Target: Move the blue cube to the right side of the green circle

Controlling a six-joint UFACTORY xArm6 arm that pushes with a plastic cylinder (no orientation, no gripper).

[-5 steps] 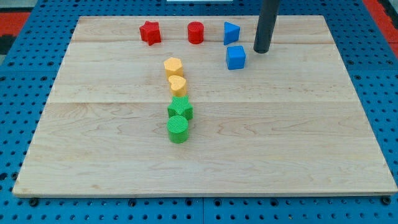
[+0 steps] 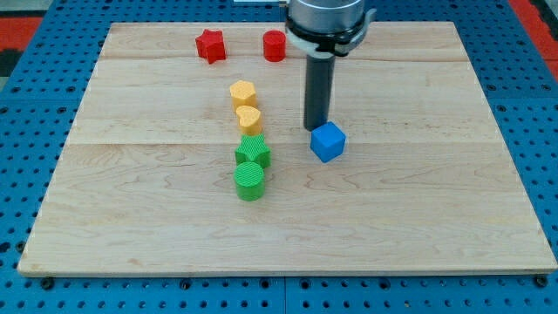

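- The blue cube (image 2: 328, 142) sits near the middle of the wooden board (image 2: 418, 201), turned slightly on its base, to the view's right of the green column and a little above the level of the green circle (image 2: 249, 181).
- My tip (image 2: 315, 128) rests against the cube's upper-left edge, the dark rod rising straight to the arm's collar at the view's top; there are no fingers on this rig, so nothing is spread or pinched.
- The push appears to be mid-course: the cube lies to the right of the circle but well apart from it and somewhat high.
- Next, the move likely calls for nudging the cube toward the view's bottom and left, stopping just beside the circle without knocking it.
- A green star (image 2: 253, 154) touches the circle from above; two yellow blocks (image 2: 245, 105) stack above that.
- A red star (image 2: 209, 45) and a red cylinder (image 2: 275, 44) stand along the top edge.
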